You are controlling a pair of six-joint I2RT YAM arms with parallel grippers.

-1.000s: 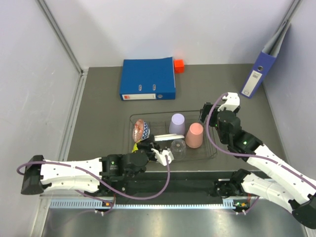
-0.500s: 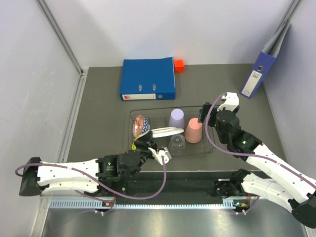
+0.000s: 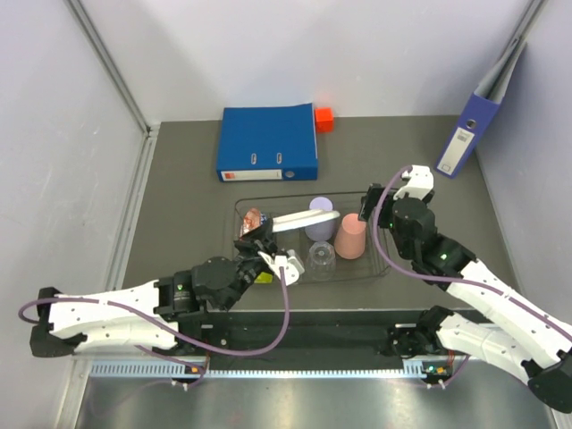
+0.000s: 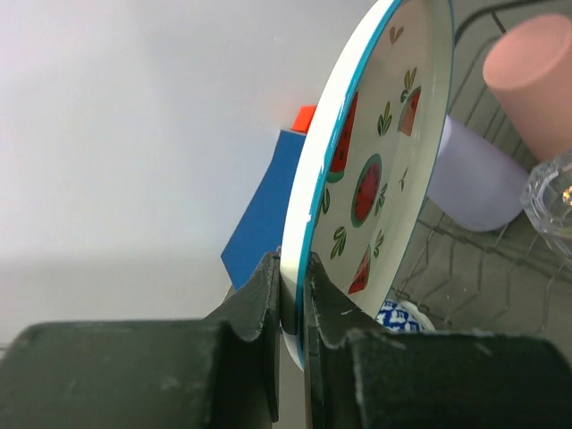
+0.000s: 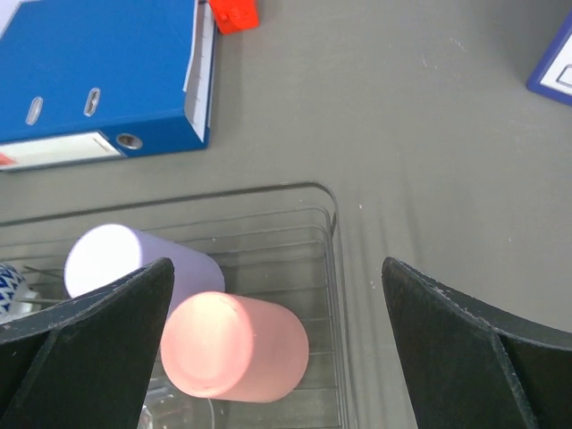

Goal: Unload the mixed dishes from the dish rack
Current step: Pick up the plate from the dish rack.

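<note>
Left gripper (image 4: 290, 277): its 2 fingers are pinching tight on the lower rim of the white plate (image 4: 375, 170), almost closed on its thin edge.
Plate: it is standing on edge in that grip over the left half of the dish rack (image 3: 380, 268), with the watermelon-slice marks facing the cups. In the top view it is showing as a pale sliver crossing the lilac cup (image 3: 319, 207).
Right gripper (image 5: 277, 268): its fingers are spreading as wide as they go and holding nothing. It is hovering over the rack's far right corner.
Cups: the lilac cup and the salmon-pink cup (image 3: 350, 237) are sitting upside down side by side in the rack, with the clear tumbler (image 3: 320, 261) just nearer.
Bowls: the patterned bowl (image 3: 255, 217) is leaning at the rack's left end.
Beyond the rack: a blue binder (image 3: 268, 143) is lying flat with an orange-red cube (image 3: 323, 118) at its far right corner.
</note>
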